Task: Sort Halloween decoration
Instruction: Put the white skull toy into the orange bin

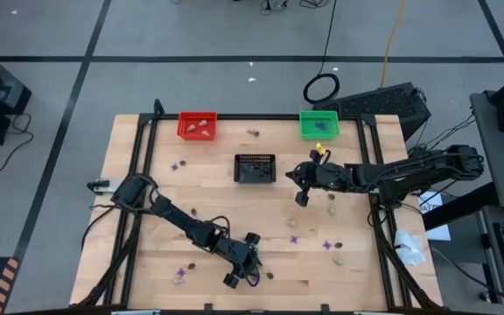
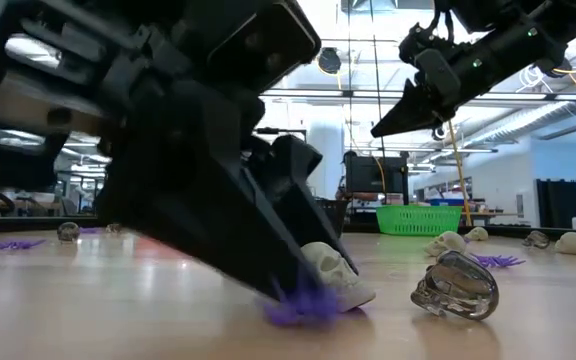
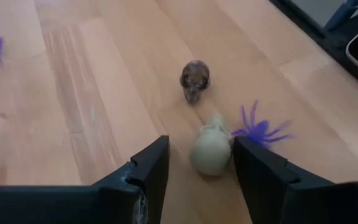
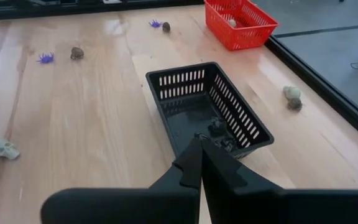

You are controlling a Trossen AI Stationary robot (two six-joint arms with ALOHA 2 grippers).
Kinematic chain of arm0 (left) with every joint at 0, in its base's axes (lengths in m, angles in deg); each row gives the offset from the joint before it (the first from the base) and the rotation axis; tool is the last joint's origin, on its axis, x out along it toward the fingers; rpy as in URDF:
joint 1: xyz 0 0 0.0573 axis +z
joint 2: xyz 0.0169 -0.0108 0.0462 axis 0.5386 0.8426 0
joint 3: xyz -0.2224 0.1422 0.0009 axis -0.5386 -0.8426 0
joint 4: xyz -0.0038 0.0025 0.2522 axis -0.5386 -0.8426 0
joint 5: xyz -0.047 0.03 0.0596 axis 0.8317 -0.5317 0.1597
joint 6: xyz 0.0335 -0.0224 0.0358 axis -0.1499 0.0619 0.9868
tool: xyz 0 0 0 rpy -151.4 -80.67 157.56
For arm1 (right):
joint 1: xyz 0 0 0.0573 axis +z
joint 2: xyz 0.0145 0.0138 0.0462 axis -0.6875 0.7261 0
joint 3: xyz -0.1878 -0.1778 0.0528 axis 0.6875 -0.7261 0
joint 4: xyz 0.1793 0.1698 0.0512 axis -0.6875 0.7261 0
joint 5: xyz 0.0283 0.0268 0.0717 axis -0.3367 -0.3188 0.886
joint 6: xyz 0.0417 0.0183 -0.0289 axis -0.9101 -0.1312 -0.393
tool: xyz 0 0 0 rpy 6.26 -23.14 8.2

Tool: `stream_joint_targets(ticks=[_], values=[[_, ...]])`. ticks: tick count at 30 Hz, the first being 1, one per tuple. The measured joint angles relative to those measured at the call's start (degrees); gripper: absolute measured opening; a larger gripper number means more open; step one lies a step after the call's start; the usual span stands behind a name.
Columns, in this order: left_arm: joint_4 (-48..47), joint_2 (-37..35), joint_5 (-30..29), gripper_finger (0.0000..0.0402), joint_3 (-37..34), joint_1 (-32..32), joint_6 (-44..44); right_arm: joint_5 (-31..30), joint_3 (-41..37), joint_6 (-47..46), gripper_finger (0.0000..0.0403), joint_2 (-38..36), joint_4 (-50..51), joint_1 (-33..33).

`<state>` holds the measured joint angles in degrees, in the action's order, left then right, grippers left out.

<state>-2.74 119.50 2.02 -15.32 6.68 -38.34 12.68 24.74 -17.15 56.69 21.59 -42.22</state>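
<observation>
Small Halloween trinkets lie scattered on the wooden table. My left gripper (image 3: 201,171) is open and low over the table near its near edge (image 1: 248,268). Between its fingers lies a pale skull (image 3: 211,152), resting on the wood. A purple spider (image 3: 261,130) lies just outside one finger, and a dark skull (image 3: 195,79) a little beyond. My right gripper (image 4: 199,146) is shut with nothing in it. It hangs in the air right of the black basket (image 1: 255,168), which holds dark bits. My left gripper comes slanting down with one finger (image 3: 257,168) right beside the pale skull's side (image 3: 227,149). I cannot tell whether that finger touches it. The other finger stands clear of the skull. The skull lies on the table.
A red basket (image 1: 198,125) with pale lumps and a green basket (image 1: 318,123) with purple ones stand at the far edge. More trinkets lie between the arms (image 1: 294,238) and at the left (image 1: 178,164). A black frame rail (image 1: 134,175) runs along the table's sides.
</observation>
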Motion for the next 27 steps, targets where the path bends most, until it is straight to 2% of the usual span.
stream_joint_targets(ticks=[5,13,20,27], values=[[0.4,0.0,0.6,0.0154,0.0,0.0,0.1,0.1,0.0,0.2,0.0000,0.0,-0.3,0.0],[0.2,0.0,2.1,0.0057,0.0,0.0,2.5,0.1,0.0,0.2,0.0000,0.0,-0.3,0.0],[-1.2,-1.2,2.1,0.0056,-0.1,0.4,3.3,0.1,0.0,0.2,0.0000,0.0,-0.3,0.0],[-7.9,-8.7,-2.1,0.0056,-0.1,1.7,5.2,0.2,0.0,0.2,0.0000,0.0,-0.3,0.0]])
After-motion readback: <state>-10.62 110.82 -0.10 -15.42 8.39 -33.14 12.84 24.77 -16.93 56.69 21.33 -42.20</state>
